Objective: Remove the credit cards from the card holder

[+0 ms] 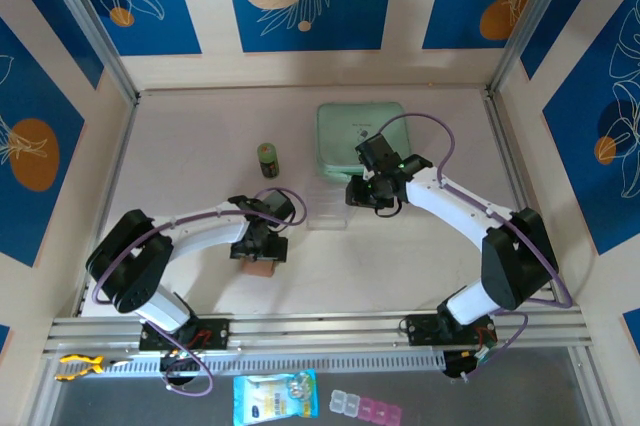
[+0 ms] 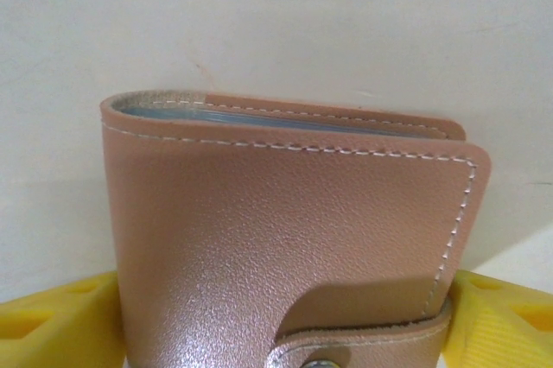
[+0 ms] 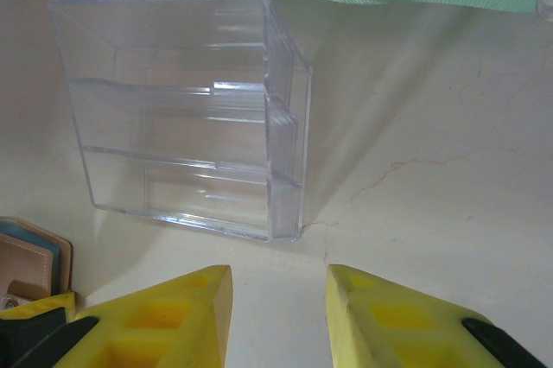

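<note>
While L pincer [image 2: 276,326] flanks card holder [image 2: 285,238], R cam, clear box [image 3: 181,109].

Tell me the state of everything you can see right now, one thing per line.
card holder: folded shut
cards: inside it, blue edges showing
clear box: empty
green case: lying flat
bottle: standing upright
left gripper: fingers flank the card holder, grip unclear
right gripper: open, empty

table [image 1: 350,276] with green case [image 1: 360,136], jar [image 1: 268,159], clear box [image 1: 325,208]
</note>
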You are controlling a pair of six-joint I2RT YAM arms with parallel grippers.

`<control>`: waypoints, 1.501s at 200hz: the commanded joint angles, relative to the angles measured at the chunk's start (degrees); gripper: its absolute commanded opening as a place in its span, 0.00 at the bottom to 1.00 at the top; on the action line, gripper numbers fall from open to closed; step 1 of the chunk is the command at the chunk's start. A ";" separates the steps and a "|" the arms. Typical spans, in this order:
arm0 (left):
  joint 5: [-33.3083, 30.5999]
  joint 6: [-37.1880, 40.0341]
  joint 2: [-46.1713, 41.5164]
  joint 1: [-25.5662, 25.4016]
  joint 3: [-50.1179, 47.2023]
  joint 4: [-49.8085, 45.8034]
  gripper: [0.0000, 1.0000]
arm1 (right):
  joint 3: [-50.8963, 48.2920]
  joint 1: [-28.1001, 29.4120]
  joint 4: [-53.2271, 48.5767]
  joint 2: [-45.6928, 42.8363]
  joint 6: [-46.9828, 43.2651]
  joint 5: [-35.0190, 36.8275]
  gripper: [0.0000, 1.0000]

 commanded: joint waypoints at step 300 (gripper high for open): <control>11.13 -12.27 7.32 -15.20 11.72 5.13 0.86 | -10.82 -3.96 1.75 -12.01 -0.06 -3.75 0.35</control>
